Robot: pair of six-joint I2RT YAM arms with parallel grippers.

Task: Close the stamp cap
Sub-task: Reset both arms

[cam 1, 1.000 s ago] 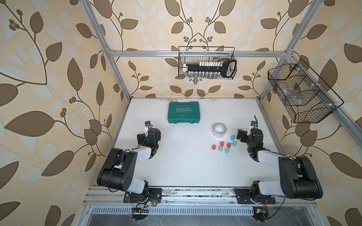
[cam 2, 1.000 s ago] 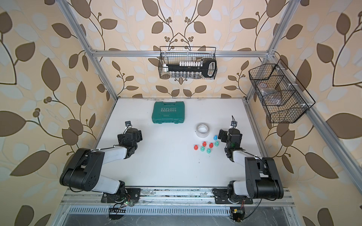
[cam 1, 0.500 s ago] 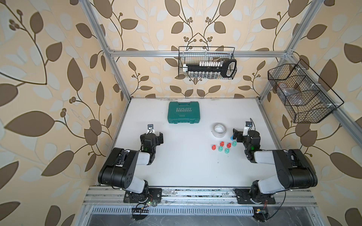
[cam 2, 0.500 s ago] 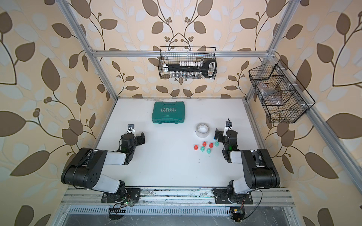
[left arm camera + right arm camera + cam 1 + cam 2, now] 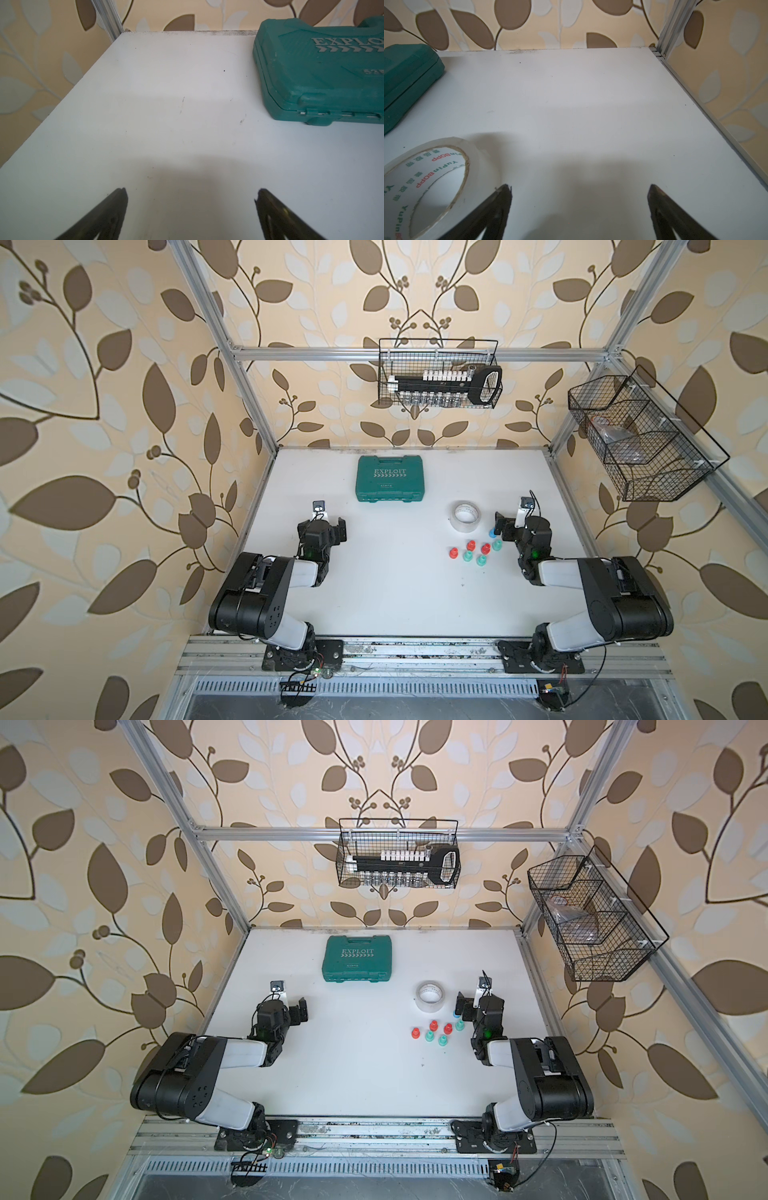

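Several small red, green and blue stamp pieces point(image 5: 471, 549) point(image 5: 433, 1030) lie in a loose cluster on the white table, right of centre in both top views. Which are caps I cannot tell at this size. My right gripper point(image 5: 517, 524) point(image 5: 580, 187) stands open just right of the cluster, with a blue piece point(image 5: 492, 533) close by its left finger. My left gripper point(image 5: 324, 527) point(image 5: 191, 192) stands open over bare table on the left side, far from the pieces. Neither wrist view shows the stamps.
A roll of clear tape point(image 5: 466, 514) point(image 5: 425, 187) lies just behind the cluster, close to my right gripper. A closed green tool case point(image 5: 390, 478) point(image 5: 320, 68) sits at the back centre. Wire baskets point(image 5: 440, 375) hang on the back and right walls.
Both wrists have turned a little. My right gripper has edged left toward the coloured pieces. Both grippers stay open and empty.
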